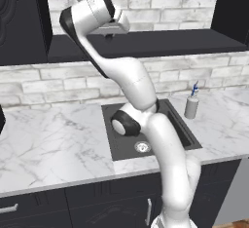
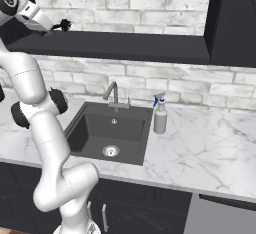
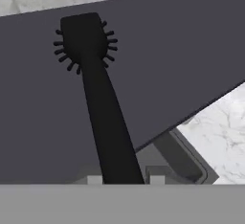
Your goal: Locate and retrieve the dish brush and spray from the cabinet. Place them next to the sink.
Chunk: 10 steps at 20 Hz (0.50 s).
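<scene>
The gripper (image 3: 123, 180) is clamped on the handle of the one dish brush (image 3: 95, 89), held just above the cabinet (image 2: 130, 45) shelf board. The brush's long axis runs straight out from the gripper, bristle head at the far end. One spray (image 2: 160, 114) stands upright on the marble just beside the one sink (image 2: 112, 133), below the cabinet.

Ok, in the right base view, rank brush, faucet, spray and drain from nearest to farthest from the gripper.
1. Brush, at the gripper, above the shelf, upper left.
2. Faucet, behind the sink.
3. Spray and drain: too close to call; spray right of the sink, drain in its bottom.
</scene>
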Motion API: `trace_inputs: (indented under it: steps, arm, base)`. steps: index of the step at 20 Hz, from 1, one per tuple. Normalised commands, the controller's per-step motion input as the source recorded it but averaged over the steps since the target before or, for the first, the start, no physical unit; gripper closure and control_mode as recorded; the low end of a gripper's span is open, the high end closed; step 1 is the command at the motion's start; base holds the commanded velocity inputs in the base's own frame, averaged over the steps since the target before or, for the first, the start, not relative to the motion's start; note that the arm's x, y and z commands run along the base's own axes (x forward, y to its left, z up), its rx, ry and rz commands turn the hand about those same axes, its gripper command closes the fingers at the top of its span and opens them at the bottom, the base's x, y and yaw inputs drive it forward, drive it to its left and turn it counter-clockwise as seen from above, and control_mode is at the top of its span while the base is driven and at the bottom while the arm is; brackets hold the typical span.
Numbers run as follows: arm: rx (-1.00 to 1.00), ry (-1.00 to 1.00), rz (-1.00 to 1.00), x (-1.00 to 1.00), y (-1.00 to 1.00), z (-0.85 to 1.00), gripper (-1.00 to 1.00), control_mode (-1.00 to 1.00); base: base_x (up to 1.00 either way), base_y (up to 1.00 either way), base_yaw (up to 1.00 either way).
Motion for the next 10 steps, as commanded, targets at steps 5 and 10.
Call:
trace_inputs:
  steps: [5, 10]
  arm:
    - [-0.18, 0.07, 0.12, -0.82, -0.15, 0.38, 1.0, -1.0]
    - [-0.32, 0.11, 0.3, -0.41, 0.01, 0.13, 1.0, -1.0]
  base:
    - [0.0, 0.0, 0.0]
    - [0.0, 0.0, 0.0]
